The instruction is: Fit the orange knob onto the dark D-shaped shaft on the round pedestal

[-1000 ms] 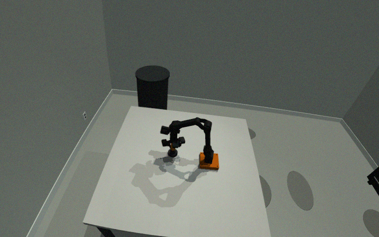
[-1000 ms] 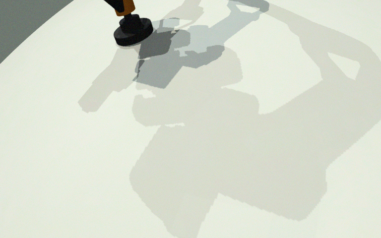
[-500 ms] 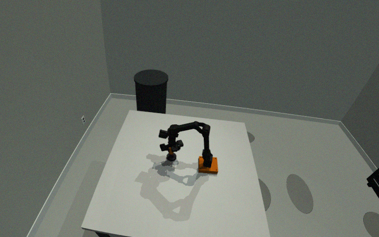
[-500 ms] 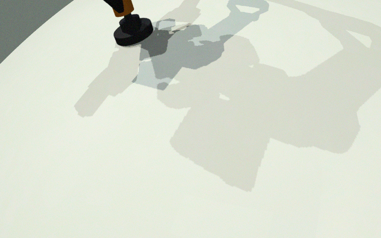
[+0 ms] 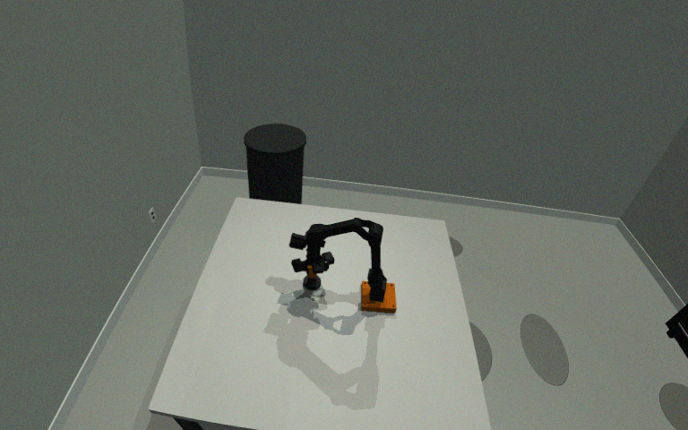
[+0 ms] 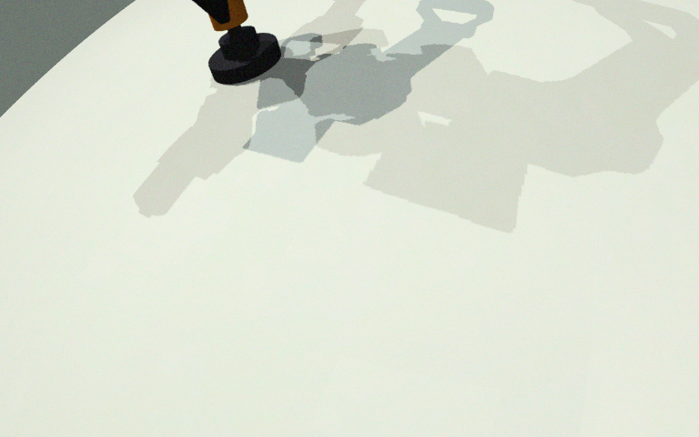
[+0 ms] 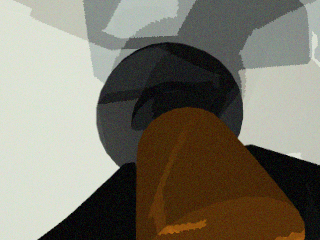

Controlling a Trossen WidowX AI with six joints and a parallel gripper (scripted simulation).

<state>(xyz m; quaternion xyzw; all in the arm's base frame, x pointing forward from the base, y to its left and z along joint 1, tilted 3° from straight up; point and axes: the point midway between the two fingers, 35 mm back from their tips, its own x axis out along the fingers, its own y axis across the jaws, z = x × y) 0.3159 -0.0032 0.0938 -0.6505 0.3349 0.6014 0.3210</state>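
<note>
My gripper (image 5: 311, 267) (image 7: 190, 165) is shut on the orange knob (image 5: 312, 274) (image 6: 238, 12) (image 7: 200, 145), which is upright above the dark round pedestal (image 5: 312, 286) (image 6: 247, 68) (image 7: 114, 125). In the exterior view a short piece of the dark shaft (image 6: 235, 29) shows between the knob's lower end and the pedestal's raised centre, so the knob is not against the pedestal. The knob is over the shaft. Whether the shaft's tip is inside the hole cannot be told. The hole and both flat sides are hidden. A black finger covers part of the knob in the exterior view.
The arm's orange base (image 5: 388, 298) stands on the white table (image 5: 416, 365) to the right of the pedestal in the top view. Shadows of the arm lie across the table. A black cylinder (image 5: 275, 172) stands behind the table's far edge.
</note>
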